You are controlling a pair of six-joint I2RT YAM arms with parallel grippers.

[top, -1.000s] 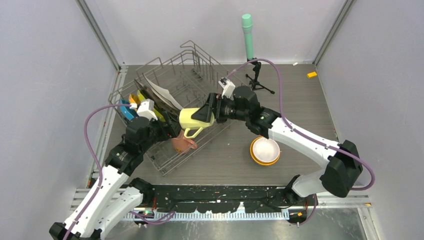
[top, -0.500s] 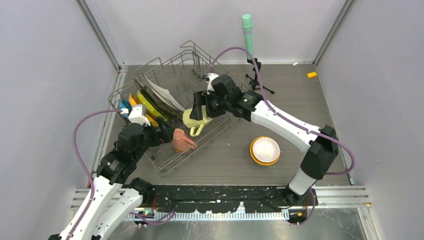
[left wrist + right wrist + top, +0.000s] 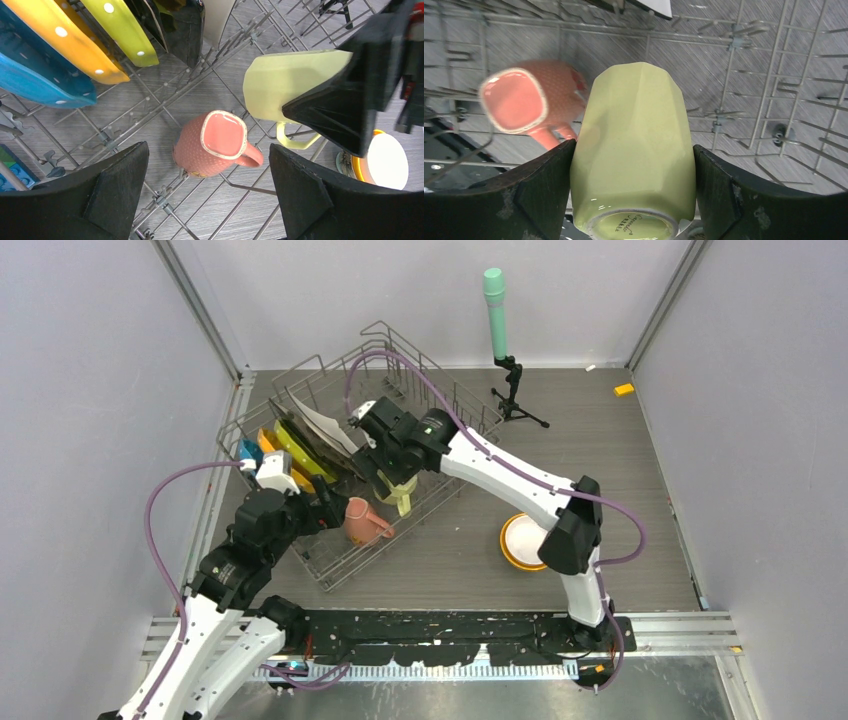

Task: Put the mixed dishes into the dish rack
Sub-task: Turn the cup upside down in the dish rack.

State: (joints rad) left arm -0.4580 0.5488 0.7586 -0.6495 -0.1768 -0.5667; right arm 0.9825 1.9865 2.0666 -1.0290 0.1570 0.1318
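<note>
The wire dish rack (image 3: 330,580) holds upright blue (image 3: 250,451), orange (image 3: 267,443) and yellow-green (image 3: 297,448) dotted plates and a white square plate (image 3: 320,420). A pink mug (image 3: 362,522) stands on the rack floor (image 3: 243,187). My right gripper (image 3: 388,472) is shut on the pale-yellow mug (image 3: 634,135), holding it base-up just above the rack wires (image 3: 729,65), close beside the pink mug (image 3: 521,102). My left gripper (image 3: 210,195) is open and empty, hovering over the pink mug (image 3: 217,145). An orange bowl with a white bowl inside (image 3: 528,540) sits on the table.
A green-topped cylinder on a black tripod (image 3: 496,310) stands behind the rack at the back. A small orange block (image 3: 624,390) lies at the far right. The right arm stretches across the rack's right half. The left gripper sits at the rack's near-left corner.
My right arm has lowered the pale-yellow mug over the rack, next to the pink mug. My left gripper drew back slightly from the pink mug, then stayed still.
</note>
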